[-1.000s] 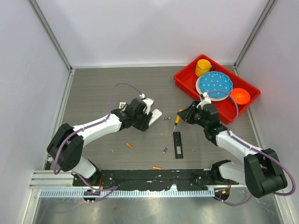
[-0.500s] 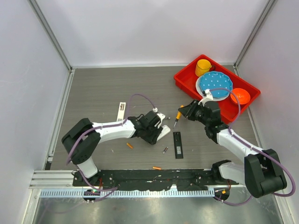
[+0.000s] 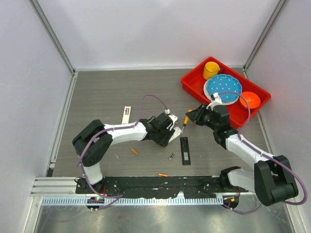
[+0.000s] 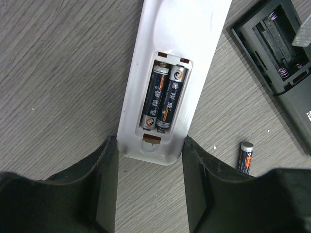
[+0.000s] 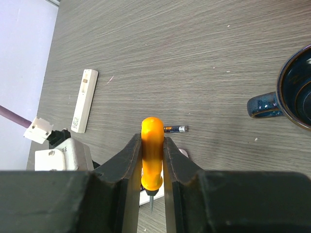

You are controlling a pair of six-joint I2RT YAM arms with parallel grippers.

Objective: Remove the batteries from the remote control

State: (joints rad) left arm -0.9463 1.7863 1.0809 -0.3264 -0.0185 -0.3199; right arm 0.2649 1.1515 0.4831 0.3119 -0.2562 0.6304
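Note:
A white remote control (image 4: 165,43) lies back up with its compartment open, two dark batteries (image 4: 163,97) side by side in it. My left gripper (image 4: 149,145) is shut on its near end, a finger against each side; in the top view it (image 3: 167,132) is mid-table. A black remote (image 4: 277,53) with an empty compartment lies just right of it, and a loose battery (image 4: 246,156) rests beside it. My right gripper (image 5: 152,141) is shut on an orange-handled screwdriver (image 5: 152,155), tip pointing down, close above the white remote (image 3: 173,134). Another battery (image 5: 176,128) lies beyond it.
A second white remote lies to the left. Two orange batteries (image 3: 134,151) (image 3: 163,174) lie near the front. A red bin (image 3: 194,85) at the back right holds a yellow cup, a blue plate and an orange bowl. A dark blue mug (image 5: 296,92) stands right of the screwdriver.
My left gripper has carried the white remote to the right, down beside the black remote and under the screwdriver. The right gripper has shifted only slightly.

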